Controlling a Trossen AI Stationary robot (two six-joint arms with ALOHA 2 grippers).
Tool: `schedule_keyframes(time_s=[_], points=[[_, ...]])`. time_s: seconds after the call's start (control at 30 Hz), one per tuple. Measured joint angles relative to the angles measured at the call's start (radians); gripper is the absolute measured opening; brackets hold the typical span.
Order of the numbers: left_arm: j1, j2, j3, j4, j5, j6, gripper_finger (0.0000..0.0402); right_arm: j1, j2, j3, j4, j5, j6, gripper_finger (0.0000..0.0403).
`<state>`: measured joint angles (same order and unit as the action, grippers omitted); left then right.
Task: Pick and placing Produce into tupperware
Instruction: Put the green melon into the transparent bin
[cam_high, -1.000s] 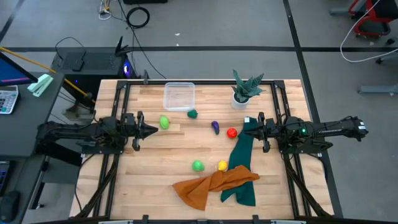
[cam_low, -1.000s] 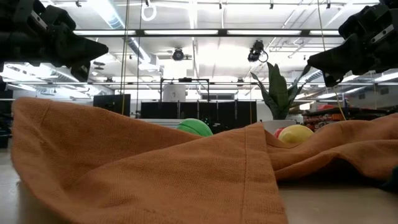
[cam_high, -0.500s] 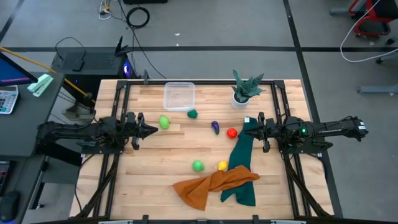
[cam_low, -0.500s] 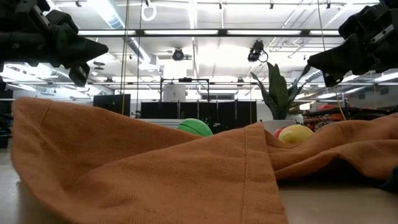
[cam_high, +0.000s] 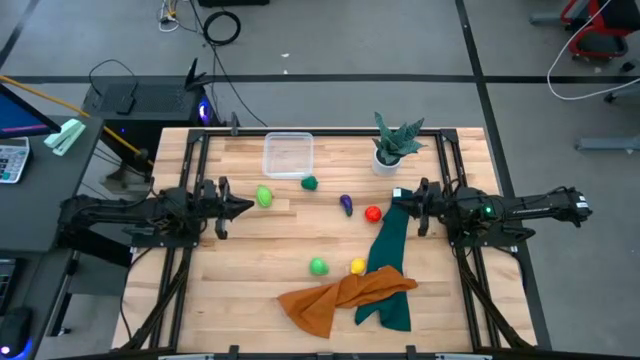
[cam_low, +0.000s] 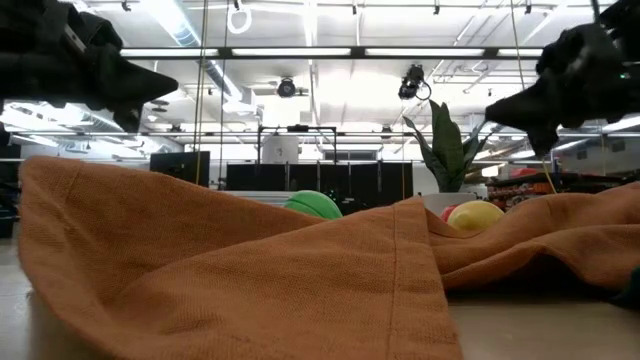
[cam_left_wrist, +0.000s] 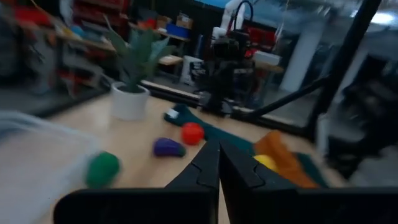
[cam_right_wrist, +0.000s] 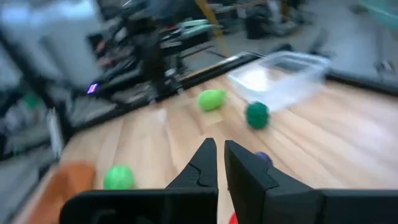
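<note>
Lately changed, for your record: left gripper (cam_high: 240, 205) has finished pressing its fingers together on nothing; right gripper (cam_high: 398, 197) has edged toward the table's far edge, fingers also pressed together, empty. You may judge no pick begun. Tupperware (cam_high: 288, 155): at the far edge, nothing inside. Produce: all six on the boards — light green piece (cam_high: 264, 196) just beside the left gripper, red piece (cam_high: 373, 213) near the right.

open boards around tupperware (cam_high: 288, 155), potted plant (cam_high: 390, 143) near
</note>
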<state>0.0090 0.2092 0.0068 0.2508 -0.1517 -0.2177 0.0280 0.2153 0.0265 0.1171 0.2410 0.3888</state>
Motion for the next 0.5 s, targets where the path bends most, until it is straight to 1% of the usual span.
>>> schedule_keyframes(time_s=[0.13,0.2,0.27,0.37,0.5], points=[[0.0,0.0,0.0,0.003,-0.085,0.11,0.0009,0.0,0.0,0.0,-0.007,0.097,0.193,0.0001],[0.0,0.0,0.0,0.0,-0.131,0.151,0.0013,0.0,0.0,0.0,-0.006,0.13,0.241,0.0001],[0.0,0.0,0.0,-0.004,-0.197,0.169,0.0016,0.0,0.0,0.0,-0.006,0.142,0.247,0.0001],[0.0,0.0,0.0,-0.003,-0.276,0.145,0.0019,0.0,0.0,0.0,-0.006,0.142,0.266,0.0001],[0.0,0.0,0.0,-0.006,-0.322,0.008,0.0015,0.0,0.0,0.0,-0.006,0.163,0.383,0.0001]])
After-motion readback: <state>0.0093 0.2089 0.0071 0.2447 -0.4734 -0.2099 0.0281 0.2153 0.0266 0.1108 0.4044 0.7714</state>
